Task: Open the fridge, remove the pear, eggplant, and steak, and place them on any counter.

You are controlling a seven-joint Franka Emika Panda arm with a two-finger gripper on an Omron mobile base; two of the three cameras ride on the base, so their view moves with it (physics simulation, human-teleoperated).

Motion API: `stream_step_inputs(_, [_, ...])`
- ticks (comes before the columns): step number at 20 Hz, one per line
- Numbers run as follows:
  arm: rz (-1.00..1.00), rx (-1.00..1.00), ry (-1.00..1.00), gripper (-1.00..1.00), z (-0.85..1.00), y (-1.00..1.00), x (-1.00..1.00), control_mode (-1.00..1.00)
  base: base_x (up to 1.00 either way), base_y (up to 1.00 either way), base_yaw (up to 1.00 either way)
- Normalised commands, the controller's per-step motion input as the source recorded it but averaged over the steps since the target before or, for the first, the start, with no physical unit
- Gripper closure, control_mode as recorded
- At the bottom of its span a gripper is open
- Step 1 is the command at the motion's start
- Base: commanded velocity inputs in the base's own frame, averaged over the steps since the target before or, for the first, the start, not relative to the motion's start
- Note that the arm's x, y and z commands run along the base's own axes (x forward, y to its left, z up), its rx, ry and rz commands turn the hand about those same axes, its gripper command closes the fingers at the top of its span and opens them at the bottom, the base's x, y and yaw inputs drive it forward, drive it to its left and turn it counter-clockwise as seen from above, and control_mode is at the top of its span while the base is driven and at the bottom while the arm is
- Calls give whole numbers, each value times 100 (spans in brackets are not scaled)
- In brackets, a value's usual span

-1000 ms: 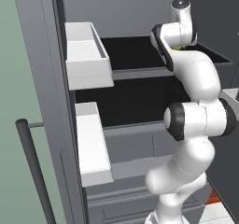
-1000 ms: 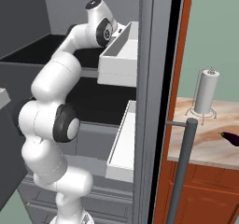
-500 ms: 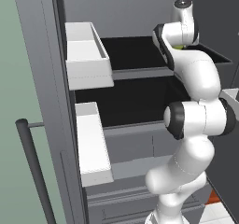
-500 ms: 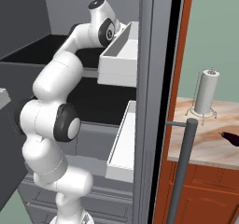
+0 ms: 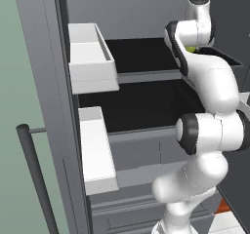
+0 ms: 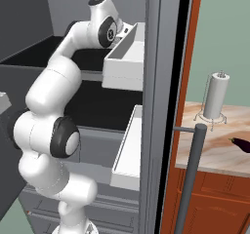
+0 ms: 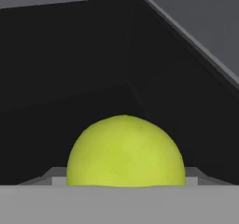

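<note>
The fridge (image 5: 141,13) stands open, its doors swung wide, and my arm reaches onto its upper dark shelf (image 5: 136,57). In the hand view the yellow-green pear (image 7: 125,148) sits close up between my fingertips (image 7: 57,177), which touch its two sides; my gripper (image 7: 125,180) is shut on it. A sliver of the pear (image 5: 191,48) peeks out beside the wrist. The dark purple eggplant (image 6: 241,144) lies on the beige counter (image 6: 210,152) to the right of the fridge. The steak is hidden.
White door bins (image 5: 90,57) (image 6: 126,62) jut from both open doors beside the arm. A long bar handle (image 6: 188,179) stands at the right door's edge. A paper towel holder (image 6: 215,96) stands on the counter behind the eggplant.
</note>
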Motion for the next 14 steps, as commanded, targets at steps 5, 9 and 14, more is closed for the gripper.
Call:
stream_step_inputs(5, [19, 0, -17, 100, 0, 27, -99, -100, 0, 0, 0])
stream_step_inputs(9, [18, 0, -19, 100, 0, 23, -100, -100, 0, 0, 0])
stream_step_inputs(14, [15, 0, -14, 100, 29, 44, -100, -100, 0, 0, 0])
